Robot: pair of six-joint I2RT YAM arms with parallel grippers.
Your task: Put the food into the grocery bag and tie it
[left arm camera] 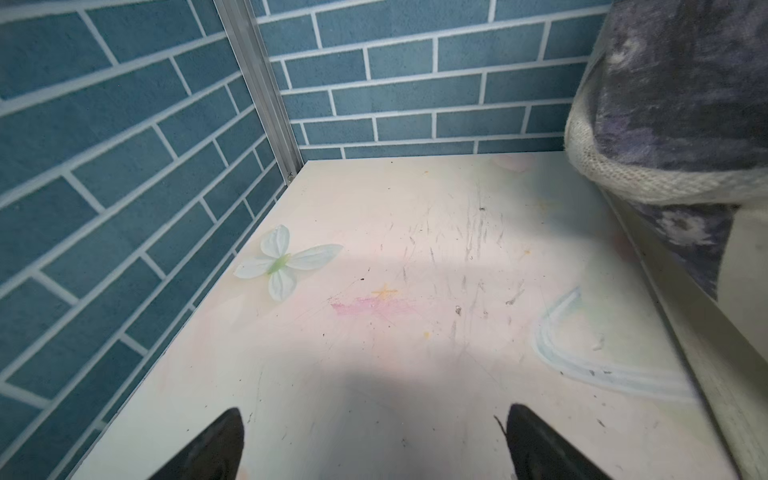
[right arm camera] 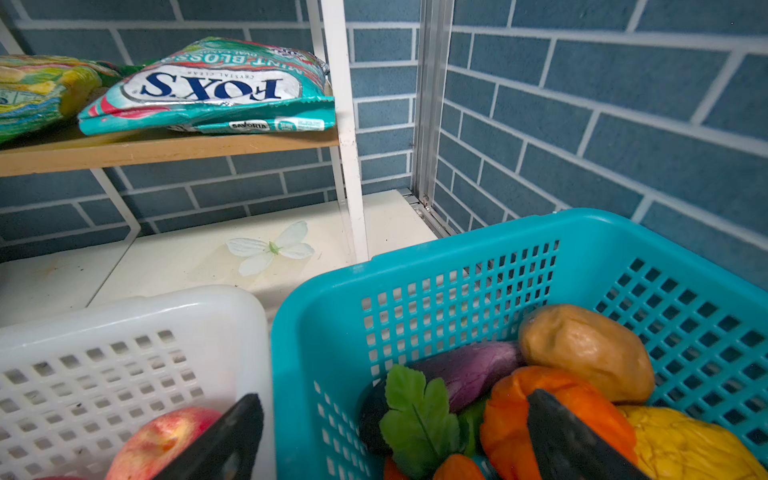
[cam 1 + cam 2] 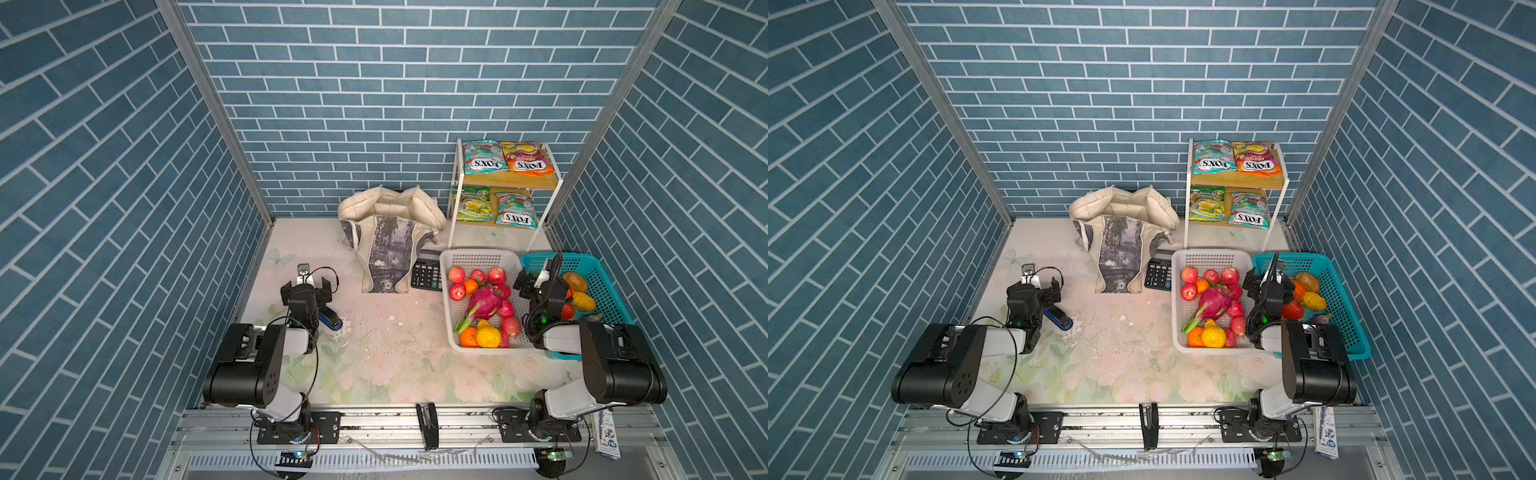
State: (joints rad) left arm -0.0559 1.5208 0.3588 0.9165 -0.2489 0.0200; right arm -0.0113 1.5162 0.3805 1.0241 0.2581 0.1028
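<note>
The cream grocery bag (image 3: 390, 237) (image 3: 1125, 232) stands open at the back middle; its printed side (image 1: 673, 104) shows in the left wrist view. Food fills two baskets: a pink dragon fruit (image 3: 484, 303) and red apples (image 3: 456, 275) in the white one, orange and yellow pieces (image 2: 561, 395) in the teal one. FOX'S packets (image 3: 484, 157) (image 2: 208, 89) lie on a shelf. My left gripper (image 3: 306, 284) (image 1: 374, 440) is open over bare table, left of the bag. My right gripper (image 3: 536, 282) (image 2: 390, 432) is open, straddling the walls between the baskets, holding nothing.
White basket (image 3: 478, 259) and teal basket (image 3: 598, 282) sit side by side at the right. A black calculator (image 3: 426, 274) lies between bag and white basket. A blue stapler (image 3: 330, 322) lies under my left wrist. The white-framed shelf (image 3: 457, 195) stands at the back right corner.
</note>
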